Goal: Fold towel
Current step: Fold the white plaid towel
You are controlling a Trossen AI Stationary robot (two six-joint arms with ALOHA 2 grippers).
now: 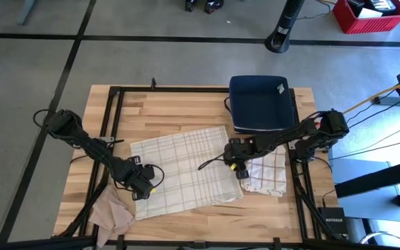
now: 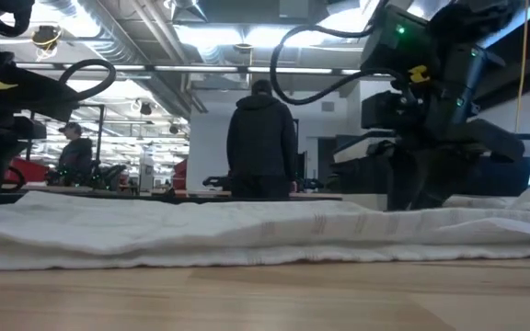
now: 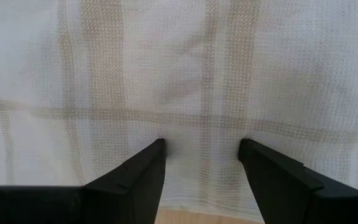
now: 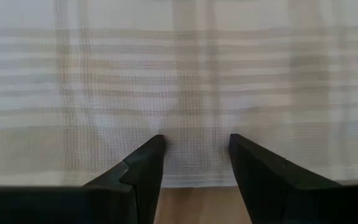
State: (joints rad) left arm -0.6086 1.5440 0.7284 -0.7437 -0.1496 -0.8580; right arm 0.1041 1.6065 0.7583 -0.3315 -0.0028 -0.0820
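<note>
Left gripper (image 3: 202,155) spread over towel (image 1: 186,170) edge | right gripper (image 4: 194,149) likewise spread | step: grasping | next: pinch edges, lift.

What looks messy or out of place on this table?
The plaid towel lies flat but askew to the table edges. A second towel sits rumpled beside it, and a tan cloth hangs crumpled off the near left corner. Both the left gripper and the right gripper are open at the plaid towel's edges.
</note>
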